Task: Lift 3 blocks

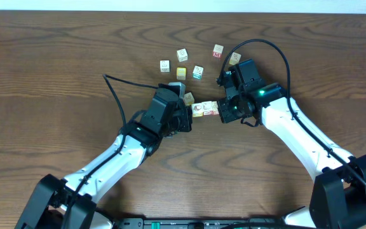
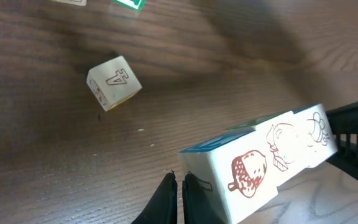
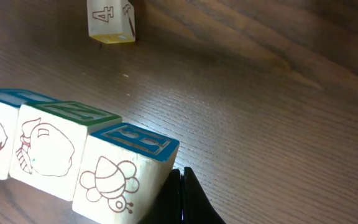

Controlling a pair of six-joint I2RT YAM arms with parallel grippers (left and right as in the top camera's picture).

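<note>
Three blocks form one tight row (image 1: 205, 110) between my two grippers. They are cream cubes with red-brown drawings and blue or green back faces. In the left wrist view the acorn block (image 2: 244, 180) is nearest, and my left gripper (image 2: 179, 178) is shut, its fingertips pressed against that block's end face. From the right wrist I see the bee block (image 3: 120, 177) at the near end, with my right gripper (image 3: 180, 172) shut and pushing on its end. Nothing sits between either pair of fingers. The row is clear of the table.
A loose cube marked "4" (image 2: 114, 82) lies on the wood just beyond the row. Several more small cubes are scattered further back, among them a plain yellow one (image 1: 181, 73) and one with teal markings (image 1: 197, 72). Black cables trail from both arms.
</note>
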